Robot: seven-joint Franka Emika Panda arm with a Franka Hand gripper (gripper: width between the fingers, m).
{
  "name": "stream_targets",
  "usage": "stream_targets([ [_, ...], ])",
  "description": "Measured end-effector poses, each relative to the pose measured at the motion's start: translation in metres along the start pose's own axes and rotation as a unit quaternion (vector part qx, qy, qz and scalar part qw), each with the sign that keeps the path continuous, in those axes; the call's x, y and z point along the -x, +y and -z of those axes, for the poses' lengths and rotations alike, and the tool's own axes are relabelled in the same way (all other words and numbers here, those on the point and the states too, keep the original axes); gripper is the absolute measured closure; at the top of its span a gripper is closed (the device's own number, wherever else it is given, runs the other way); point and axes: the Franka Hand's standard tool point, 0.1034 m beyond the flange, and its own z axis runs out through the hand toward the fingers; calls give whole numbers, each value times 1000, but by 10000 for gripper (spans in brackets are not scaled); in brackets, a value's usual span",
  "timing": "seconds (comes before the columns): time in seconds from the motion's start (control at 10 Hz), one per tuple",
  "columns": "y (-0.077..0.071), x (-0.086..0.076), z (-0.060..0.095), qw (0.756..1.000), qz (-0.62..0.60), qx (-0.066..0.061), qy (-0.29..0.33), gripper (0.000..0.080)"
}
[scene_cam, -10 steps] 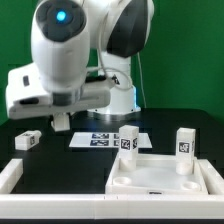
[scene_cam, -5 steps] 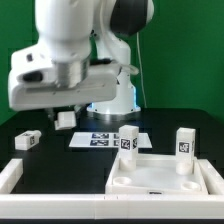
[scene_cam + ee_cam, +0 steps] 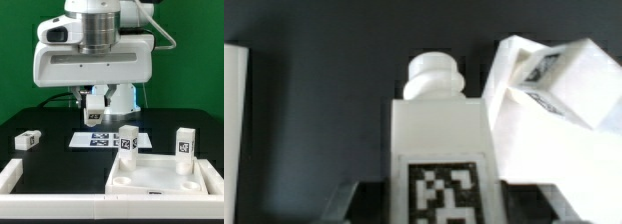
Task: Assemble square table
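Observation:
The square tabletop slab point(image 3: 160, 175) lies at the front on the exterior view's right. Two white tagged legs point(image 3: 127, 142) point(image 3: 184, 142) stand upright on its far corners. A third leg point(image 3: 28, 139) lies on the black table at the exterior view's left. My gripper point(image 3: 95, 108) hangs above the marker board, shut on a fourth leg point(image 3: 96, 100). In the wrist view that leg point(image 3: 441, 120) sits between my fingers point(image 3: 367, 205), tag facing the camera and knobbed end pointing away. My gripper point(image 3: 441, 200) is low in that view. A tagged white part point(image 3: 553, 85) lies beside it.
The marker board point(image 3: 105, 138) lies flat at the table's middle, under the gripper. A long white bar point(image 3: 10, 175) edges the front at the exterior view's left. Another white bar edge point(image 3: 233, 110) shows in the wrist view. A green wall stands behind.
The arm has swung toward the exterior view's right and turned to face the camera. The held leg has gone with it, from left of the marker board to above it, and a little higher.

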Motion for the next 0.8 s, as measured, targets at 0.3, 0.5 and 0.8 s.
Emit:
stream_targets([
  [0.3,7,-8,-1,993,4,25,113,509],
  [0.5,-36,-19,-6,980,-27,30,196,509],
  [0.8,-100,-81,12,945,-65,15,321,509],
])
